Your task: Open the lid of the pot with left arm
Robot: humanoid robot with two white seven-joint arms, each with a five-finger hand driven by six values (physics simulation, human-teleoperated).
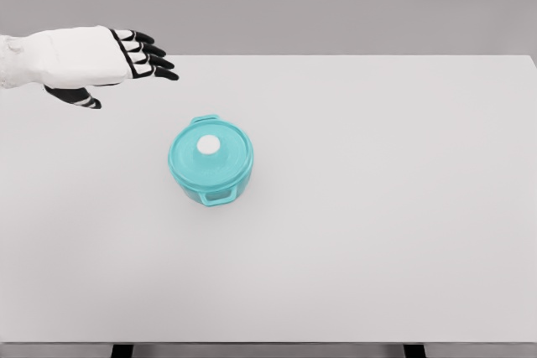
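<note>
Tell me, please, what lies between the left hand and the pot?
Nothing: the head view shows only bare table between the left hand and the pot.

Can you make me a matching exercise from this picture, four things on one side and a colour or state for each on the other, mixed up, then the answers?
Things:
1. pot
2. knob on the lid
3. left hand
4. table

Colour or state:
A. fingers spread, holding nothing, up at the far left
B. turquoise, with a handle on each side
C. plain pale surface under everything
D. white and round

Pairs: 1-B, 2-D, 3-A, 4-C
</note>
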